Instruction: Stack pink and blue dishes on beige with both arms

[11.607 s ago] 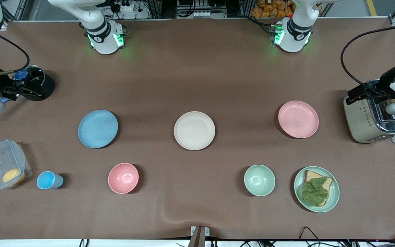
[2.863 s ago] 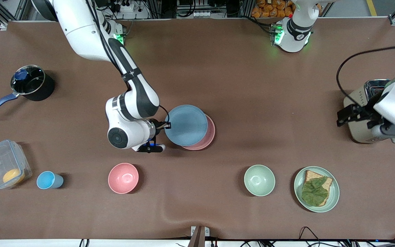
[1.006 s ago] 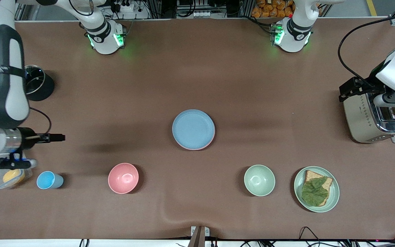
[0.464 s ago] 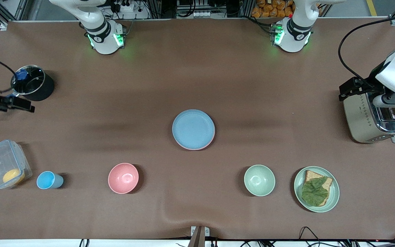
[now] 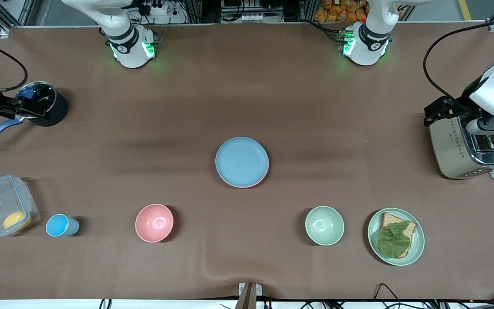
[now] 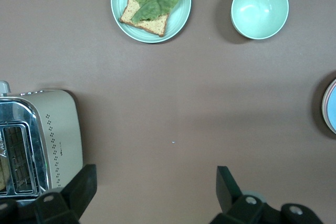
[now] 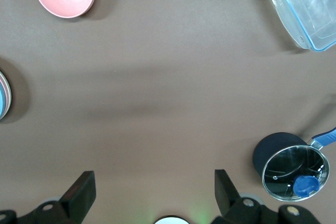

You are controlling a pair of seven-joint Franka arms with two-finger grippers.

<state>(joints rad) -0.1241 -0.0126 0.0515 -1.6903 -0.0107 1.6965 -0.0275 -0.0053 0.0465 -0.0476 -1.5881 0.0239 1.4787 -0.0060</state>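
The bench (image 5: 298,107) carries one stack at its centre: the blue plate (image 5: 242,161) lies on top, and the pink plate (image 5: 247,185) shows only as a thin rim under it. The beige plate is hidden beneath them. The left pincer (image 6: 155,190) hangs over the toaster (image 5: 465,148), fingers spread, grasping nothing. The right pincer (image 7: 155,190) hangs over the black saucepan (image 5: 41,103), fingers spread, likewise released.

The two arms (image 5: 125,34) are glossy white with black bands. Green lights glow on their bases. Black cables (image 5: 433,75) loop to black grippers (image 5: 438,112).
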